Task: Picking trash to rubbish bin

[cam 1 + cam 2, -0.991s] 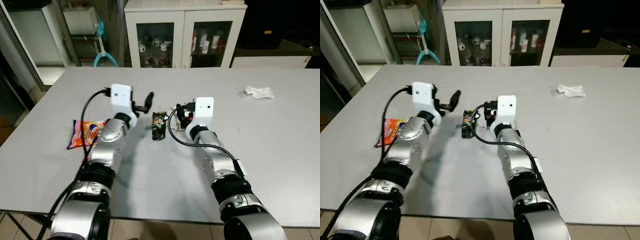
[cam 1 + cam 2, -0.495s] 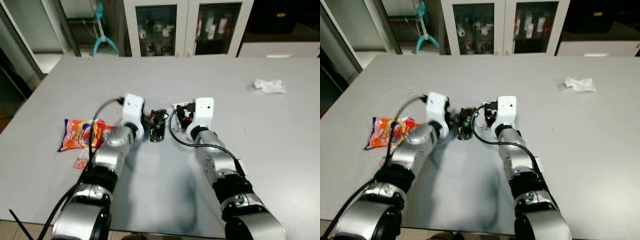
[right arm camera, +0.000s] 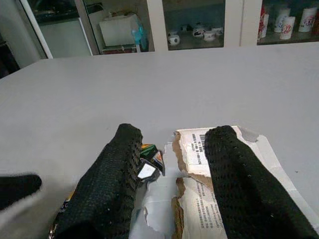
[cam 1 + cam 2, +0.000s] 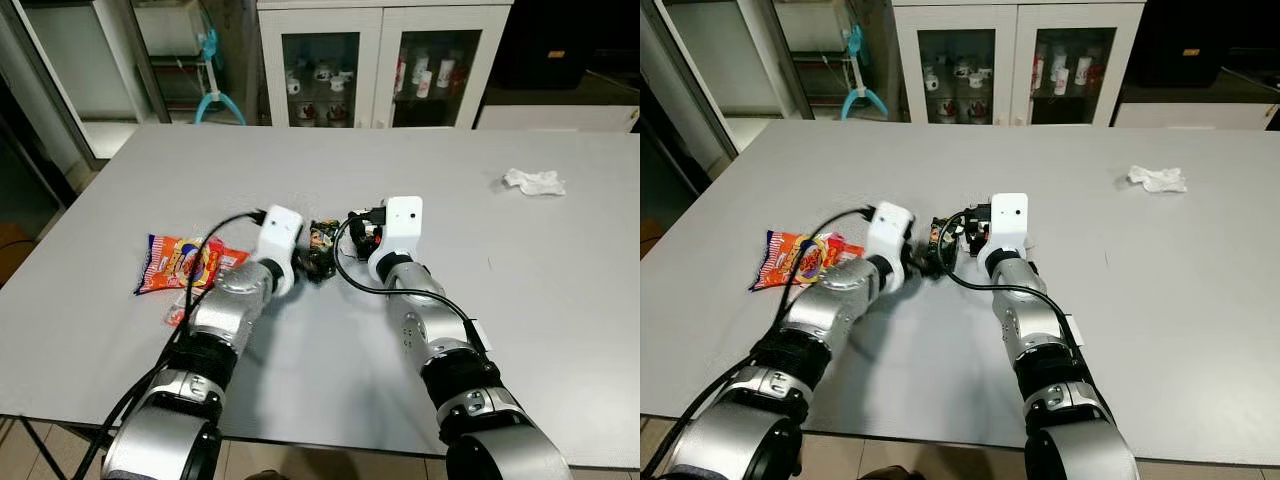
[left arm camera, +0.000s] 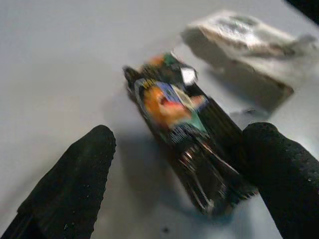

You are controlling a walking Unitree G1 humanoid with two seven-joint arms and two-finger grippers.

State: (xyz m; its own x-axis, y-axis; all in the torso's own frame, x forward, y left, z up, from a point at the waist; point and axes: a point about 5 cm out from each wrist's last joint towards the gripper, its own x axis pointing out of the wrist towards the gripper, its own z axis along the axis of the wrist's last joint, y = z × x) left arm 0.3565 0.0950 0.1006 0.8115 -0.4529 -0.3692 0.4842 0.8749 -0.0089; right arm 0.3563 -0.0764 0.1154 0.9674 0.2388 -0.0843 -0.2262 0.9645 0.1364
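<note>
Mid-tabletop [image 4: 560,300], the dark snack wrapper [image 5: 187,124] lies between our left gripper's [image 5: 179,194] open jaws. Our right gripper [image 3: 172,184], jaws also open, straddles torn cardboard [image 3: 199,199] just beside it.

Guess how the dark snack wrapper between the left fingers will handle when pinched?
The dark snack wrapper looks like thin crinkled foil lying flat on the table, so probably light and floppy. Its glossy surface may slip. The left gripper straddles it open, so it may crumple when pinched.
</note>
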